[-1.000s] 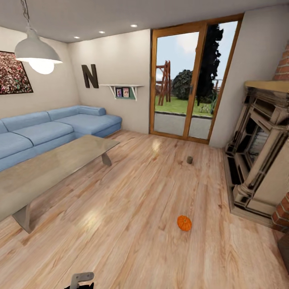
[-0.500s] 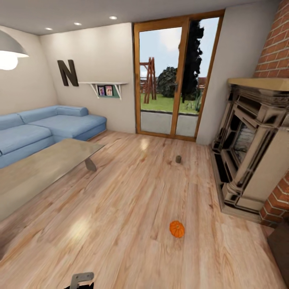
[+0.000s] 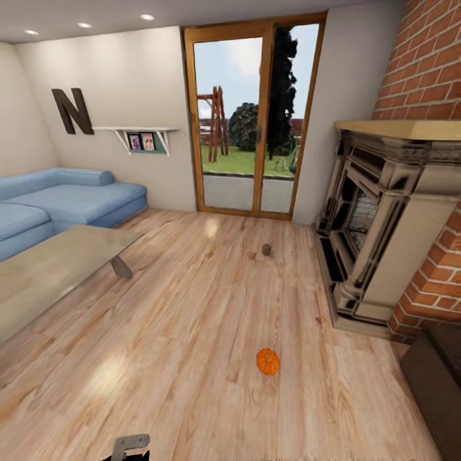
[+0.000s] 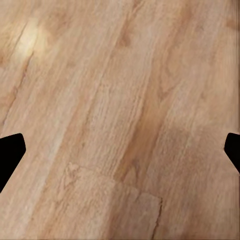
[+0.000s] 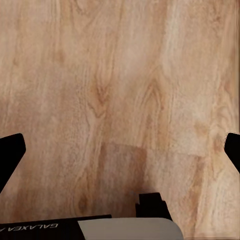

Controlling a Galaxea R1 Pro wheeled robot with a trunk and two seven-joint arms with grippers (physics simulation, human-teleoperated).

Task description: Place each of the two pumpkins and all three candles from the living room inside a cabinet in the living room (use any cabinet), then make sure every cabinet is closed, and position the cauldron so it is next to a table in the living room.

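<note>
One orange pumpkin on the near wooden floor, one small candle (dark, far off), one grey-beige tabletop left, both grippers' jaws spread wide, empty.

Bright, even render; ceiling spotlights and daylight through glass door; soft glare patches on wood floor; wide-angle stretching at edges.
</note>
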